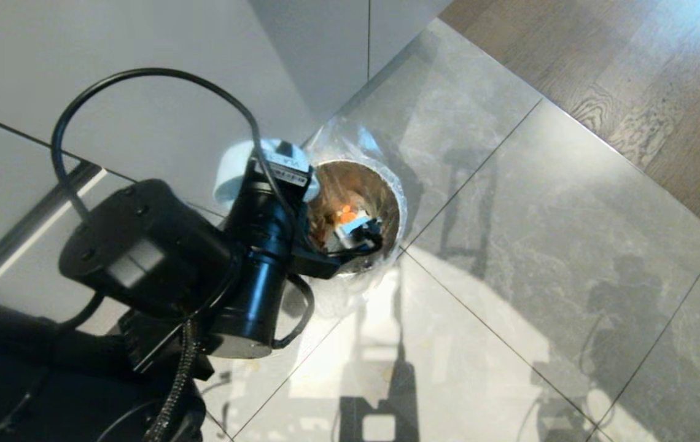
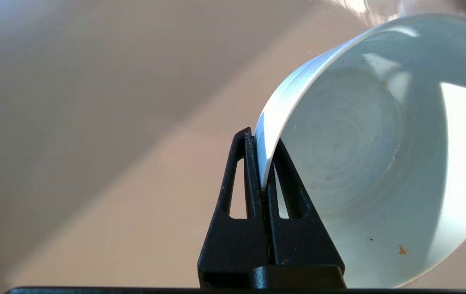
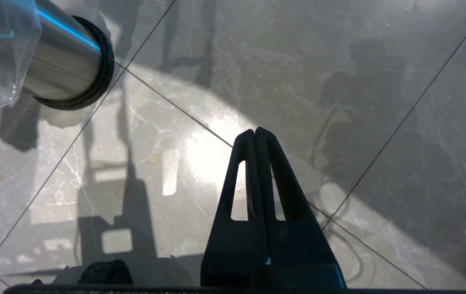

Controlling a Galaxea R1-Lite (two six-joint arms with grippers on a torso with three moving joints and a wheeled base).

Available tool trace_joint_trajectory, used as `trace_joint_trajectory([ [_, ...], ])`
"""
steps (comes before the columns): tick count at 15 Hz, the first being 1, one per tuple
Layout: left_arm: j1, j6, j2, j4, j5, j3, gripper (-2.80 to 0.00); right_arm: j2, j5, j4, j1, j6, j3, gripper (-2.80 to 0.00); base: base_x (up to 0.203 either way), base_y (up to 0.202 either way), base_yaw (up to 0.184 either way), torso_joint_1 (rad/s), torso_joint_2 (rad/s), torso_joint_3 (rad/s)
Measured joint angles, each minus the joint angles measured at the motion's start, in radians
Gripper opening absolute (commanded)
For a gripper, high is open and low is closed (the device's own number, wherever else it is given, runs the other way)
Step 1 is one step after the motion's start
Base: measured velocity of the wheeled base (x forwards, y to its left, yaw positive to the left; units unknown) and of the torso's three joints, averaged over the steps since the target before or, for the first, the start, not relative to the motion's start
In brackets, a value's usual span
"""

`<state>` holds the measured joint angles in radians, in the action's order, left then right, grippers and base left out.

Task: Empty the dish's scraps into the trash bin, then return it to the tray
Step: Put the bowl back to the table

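The dish [image 2: 359, 155], a small white bowl, is tipped on its side with only a small orange speck [image 2: 402, 250] left inside. My left gripper [image 2: 262, 163] is shut on its rim, one finger inside the bowl and one outside. In the head view the dish [image 1: 230, 175] shows beside the trash bin [image 1: 387, 184], behind my left wrist. The shiny metal bin has a clear bag, and orange scraps [image 1: 345, 216] lie inside it. My right gripper [image 3: 255, 132] hangs shut and empty over the floor, apart from the bin [image 3: 65, 61]. The tray is out of view.
The bin stands on grey floor tiles [image 1: 540, 245] close to white cabinet panels [image 1: 141, 61]. Wooden flooring [image 1: 632, 73] begins at the far right. My dark left arm fills the near left corner. The bin's black base ring [image 3: 104, 69] rests on the tiles.
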<state>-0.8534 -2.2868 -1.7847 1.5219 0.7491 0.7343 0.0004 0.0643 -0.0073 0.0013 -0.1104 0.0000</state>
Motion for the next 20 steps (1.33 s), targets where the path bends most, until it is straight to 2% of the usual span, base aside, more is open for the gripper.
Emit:
trace_joint_trajectory([
  [2, 0.037, 0.054, 0.036, -0.018, 0.001, -0.016, -2.8, 0.0, 0.001, 0.0, 0.0, 0.0, 0.0, -2.8, 0.0, 0.0, 0.0, 0.0, 0.0, 0.0],
  [3, 0.061, 0.101, 0.058, -0.063, 0.001, -0.021, -2.8, 0.0, 0.0, 0.0, 0.0, 0.0, 0.0, -2.8, 0.0, 0.0, 0.0, 0.0, 0.0, 0.0],
  [9, 0.175, 0.436, 0.182, -0.33, -0.001, -0.074, -2.8, 0.0, 0.0, 0.0, 0.0, 0.001, 0.0, -2.8, 0.0, 0.0, 0.0, 0.0, 0.0, 0.0],
  [16, 0.209, 0.725, 0.262, -0.55, -0.001, -0.089, -2.8, 0.0, 0.0, 0.0, 0.0, 0.001, 0.0, -2.8, 0.0, 0.0, 0.0, 0.0, 0.0, 0.0],
  [18, 0.213, 0.855, 0.283, -0.646, -0.002, -0.092, -2.8, 0.0, 0.0, 0.0, 0.0, 0.0, 0.0, -2.8, 0.0, 0.0, 0.0, 0.0, 0.0, 0.0],
  [20, 0.216, 1.026, 0.317, -0.781, -0.003, -0.095, -2.8, 0.0, 0.0, 0.0, 0.0, 0.0, 0.0, -2.8, 0.0, 0.0, 0.0, 0.0, 0.0, 0.0],
])
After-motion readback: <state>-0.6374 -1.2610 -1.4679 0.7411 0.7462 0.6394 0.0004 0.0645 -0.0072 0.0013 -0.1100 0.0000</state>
